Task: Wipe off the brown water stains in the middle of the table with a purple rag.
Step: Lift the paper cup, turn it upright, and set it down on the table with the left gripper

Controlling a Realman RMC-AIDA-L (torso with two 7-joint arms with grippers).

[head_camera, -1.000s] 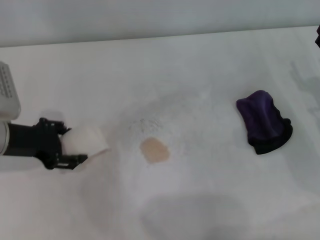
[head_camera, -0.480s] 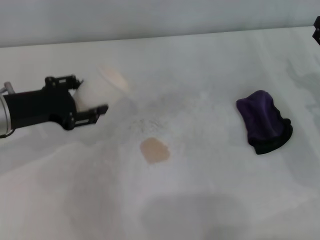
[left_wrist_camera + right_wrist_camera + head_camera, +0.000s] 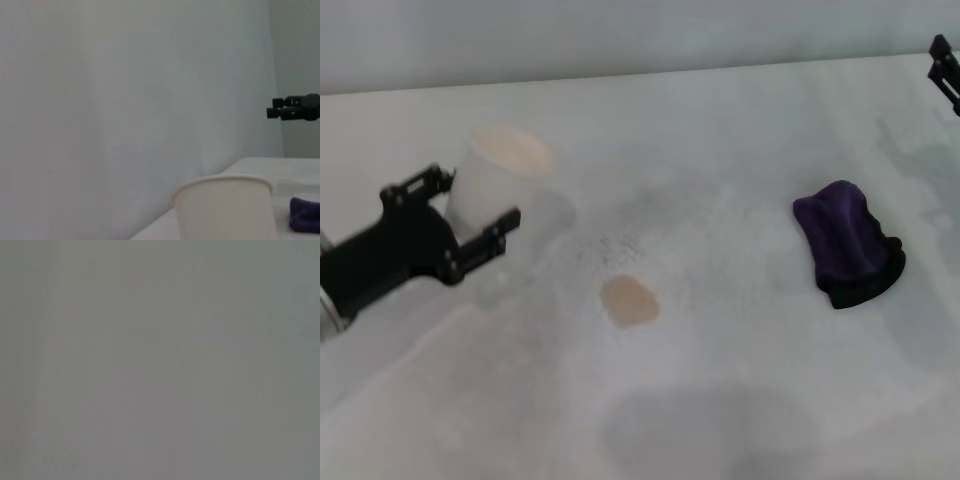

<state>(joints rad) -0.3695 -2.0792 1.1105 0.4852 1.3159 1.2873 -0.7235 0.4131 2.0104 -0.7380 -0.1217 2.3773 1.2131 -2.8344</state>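
Note:
A small tan-brown stain (image 3: pixel 629 300) lies in the middle of the white table (image 3: pixel 720 400). The dark purple rag (image 3: pixel 846 243) with a black edge sits crumpled at the right, untouched; a corner of the rag (image 3: pixel 305 215) shows in the left wrist view. My left gripper (image 3: pixel 470 215) at the left is shut on an upright white paper cup (image 3: pixel 492 187), whose rim (image 3: pixel 223 184) shows at the bottom of the left wrist view. Only the tip of my right gripper (image 3: pixel 945 68) shows at the far right edge, well beyond the rag; the right gripper (image 3: pixel 295 107) also appears far off.
A pale wall (image 3: pixel 620 35) runs behind the table's far edge. Faint grey speckled smudges (image 3: pixel 620 243) lie just behind the stain. The right wrist view shows only a plain grey surface.
My left gripper has swung the cup from lying tipped near the table's left front to upright and farther back. The right gripper's tip has edged into view at the far right.

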